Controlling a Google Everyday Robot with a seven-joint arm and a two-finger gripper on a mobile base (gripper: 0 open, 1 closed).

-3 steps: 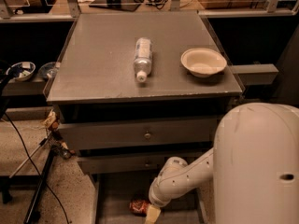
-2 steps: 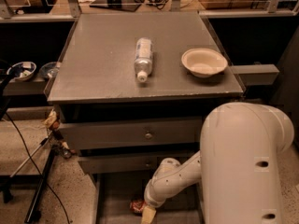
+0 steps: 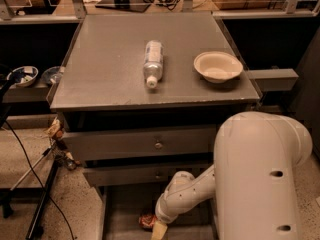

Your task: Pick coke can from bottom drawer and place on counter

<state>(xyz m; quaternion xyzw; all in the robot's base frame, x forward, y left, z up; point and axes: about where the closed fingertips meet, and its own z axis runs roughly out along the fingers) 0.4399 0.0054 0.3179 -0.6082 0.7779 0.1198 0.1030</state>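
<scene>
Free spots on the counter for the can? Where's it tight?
On the counter: wide bare patch left of the lying bottle; a strip along the back edge behind bottle and bowl. Bottle-to-bowl gap is narrower. Crowded: bottom drawer, where the gripper sits right by the coke can.

High front view over counter (image 3: 110,74), pincer (image 3: 158,229) bottom-centre

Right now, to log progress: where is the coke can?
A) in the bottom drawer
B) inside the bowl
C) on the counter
A: the coke can lies in the bottom drawer, with the gripper down in the drawer beside it.
</scene>
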